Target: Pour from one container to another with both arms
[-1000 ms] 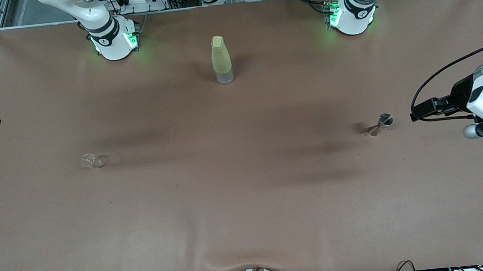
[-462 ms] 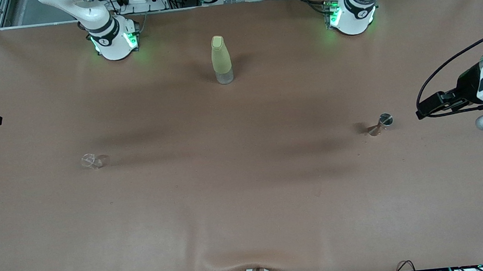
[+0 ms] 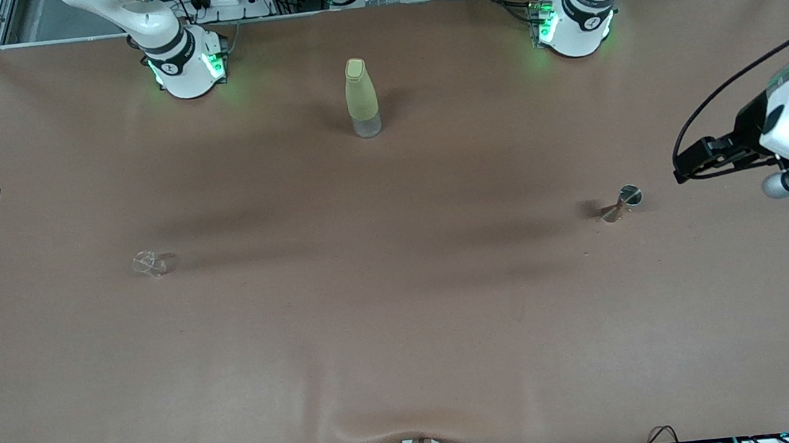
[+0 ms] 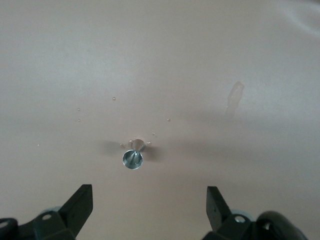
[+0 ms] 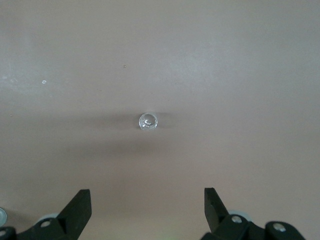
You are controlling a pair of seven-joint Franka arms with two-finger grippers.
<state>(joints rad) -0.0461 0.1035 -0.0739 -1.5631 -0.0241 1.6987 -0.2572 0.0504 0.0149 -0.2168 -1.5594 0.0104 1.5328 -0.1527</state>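
Between the spread fingers (image 4: 80, 202) of the left gripper (image 4: 147, 207), in the left wrist view, stands the small metal jigger (image 4: 133, 156), upright on the brown table cover (image 4: 200, 60) with nothing gripped; the jaws are wide apart and the gripper hangs in the air over the table at the left arm's end, just beside the jigger. A few tiny droplets (image 4: 153, 134) dot the cover around the jigger's foot. Seen from the front, the jigger (image 3: 623, 201) stands well apart from the tiny clear glass cup (image 3: 149, 263), which sits toward the right arm's end of the table.

The right gripper (image 5: 147, 205) also has its jaws wide and empty, its fingers (image 5: 80, 205) framing the glass cup (image 5: 148, 121) on the cover below it; it hangs above the table near that cup. From the front only a black part of the right arm shows at the table's edge.

A tall pale yellow-green bottle (image 3: 361, 98) stands upright between the two arm bases, farther from the front camera than both the cup and the jigger.
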